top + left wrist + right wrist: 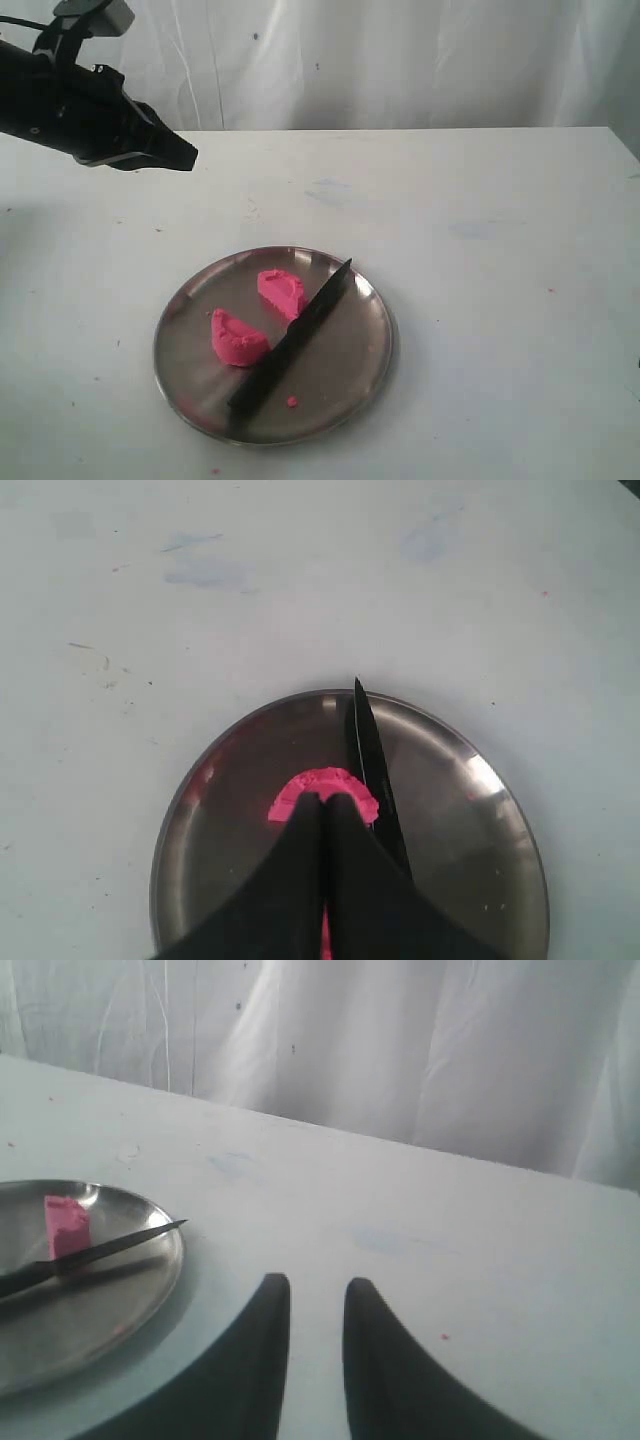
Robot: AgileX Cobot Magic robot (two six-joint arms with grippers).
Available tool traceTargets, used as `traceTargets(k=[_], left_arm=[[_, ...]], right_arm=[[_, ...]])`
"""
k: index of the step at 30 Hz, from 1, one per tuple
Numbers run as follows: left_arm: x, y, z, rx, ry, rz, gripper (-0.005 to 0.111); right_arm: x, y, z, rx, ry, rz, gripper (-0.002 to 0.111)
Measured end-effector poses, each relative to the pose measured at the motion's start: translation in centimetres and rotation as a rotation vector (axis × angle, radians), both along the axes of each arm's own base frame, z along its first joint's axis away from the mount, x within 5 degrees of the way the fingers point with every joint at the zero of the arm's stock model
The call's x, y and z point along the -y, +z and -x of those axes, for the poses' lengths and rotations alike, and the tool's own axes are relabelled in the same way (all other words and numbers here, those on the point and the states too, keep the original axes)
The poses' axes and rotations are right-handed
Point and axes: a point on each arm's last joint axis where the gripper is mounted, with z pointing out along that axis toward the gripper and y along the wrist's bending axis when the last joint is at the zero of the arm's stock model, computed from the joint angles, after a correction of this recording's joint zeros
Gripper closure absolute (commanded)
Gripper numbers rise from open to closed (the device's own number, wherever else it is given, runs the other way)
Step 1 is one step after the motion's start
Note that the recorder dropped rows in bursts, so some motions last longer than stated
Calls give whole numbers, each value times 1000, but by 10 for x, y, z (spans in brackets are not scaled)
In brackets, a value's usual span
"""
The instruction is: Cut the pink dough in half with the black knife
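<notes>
although the task asked for a cut, the pink dough (255,318) already lay in two half-moon pieces on the steel plate (355,360), so i judged the cutting step as done. one piece sat toward the far side of the plate and the other toward the near left, a little apart, with the cut faces turned roughly to each other. the black knife (292,338) lay flat across the plate, just beside both pieces on their right; its tip reached the far rim and its handle end went to the near rim. a tiny pink crumb (292,401) rested near the handle end.

what remained, in my opinion, was only to move the arms away and leave the knife where it was; nothing in the scene seemed to call for another grasp.

the left gripper (322,810) was high above the white table (480,250), at the far left, well apart from the plate. its wrist camera looked down on the plate from above. the fingers were pressed together with no gap and they held nothing. the right gripper (316,1295) did not appear in the exterior view. from its own camera it hovered high over the table, to the side of the plate, and pointed toward the white curtain (400,1050). its fingers stood a little apart, with a narrow gap, and nothing was between them.
</notes>
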Motion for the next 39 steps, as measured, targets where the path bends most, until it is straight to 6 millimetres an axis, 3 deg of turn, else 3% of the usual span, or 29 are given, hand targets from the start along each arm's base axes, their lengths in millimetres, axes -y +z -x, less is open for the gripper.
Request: traceTargets(k=[8,30,32,35,37,39], left_arm=[[0,0,0,0,0,0,107],[-2,2,0,25,13,-19,107],[-1,12,10,79,-1,-57,107],[4,37,46,282,43,-65,107],[2,40,73,422,117,-86,107],[-10,26,103,470,216,-81,107]], right_arm=[[0,-2,0,-81,-23,-184,89],[0,-2,0,-86,-25,-196,89],[0,-2,0,-86,-25,-196,89],[0,-2,0,-87,-25,-196,89],[0,-2,0,-87,-25,-196,89],[0,-2,0,-87,-25,-196,89]])
